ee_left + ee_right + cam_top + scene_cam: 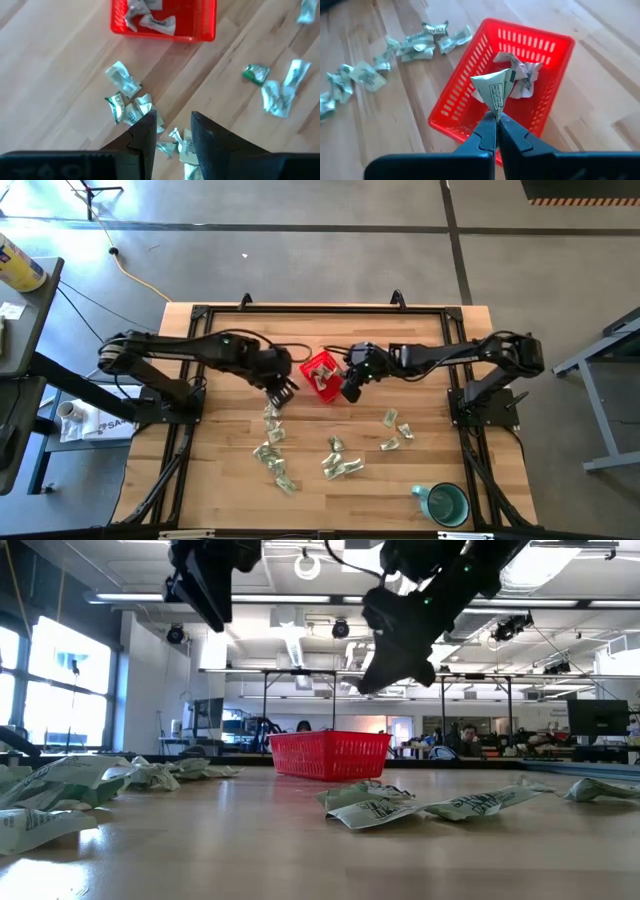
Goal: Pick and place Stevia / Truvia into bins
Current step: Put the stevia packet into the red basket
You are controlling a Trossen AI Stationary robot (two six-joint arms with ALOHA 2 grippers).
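Observation:
The red mesh basket (pixel 321 376) sits mid-table with crumpled green-and-white packets (pixel 522 75) inside. More packets lie loose on the wood: a string left of centre (pixel 272 442), a cluster in the middle (pixel 338 461), a few to the right (pixel 393 430). My right gripper (pixel 497 119) hovers over the basket's right rim, shut on one packet (pixel 495 88). My left gripper (pixel 172 125) is open, raised just left of the basket above the loose packets (pixel 125 97). My right gripper pinches one packet by its narrow crumpled lower end (pixel 496 112) between the two fingers. The packet is lifted clear and sticks out beyond the fingertips, fanning wider over the basket's inside.
A teal mug (pixel 444 504) stands near the table's near-right corner. A black frame runs along the table's sides and far edge. Bare wood lies between the packet groups and right of the basket.

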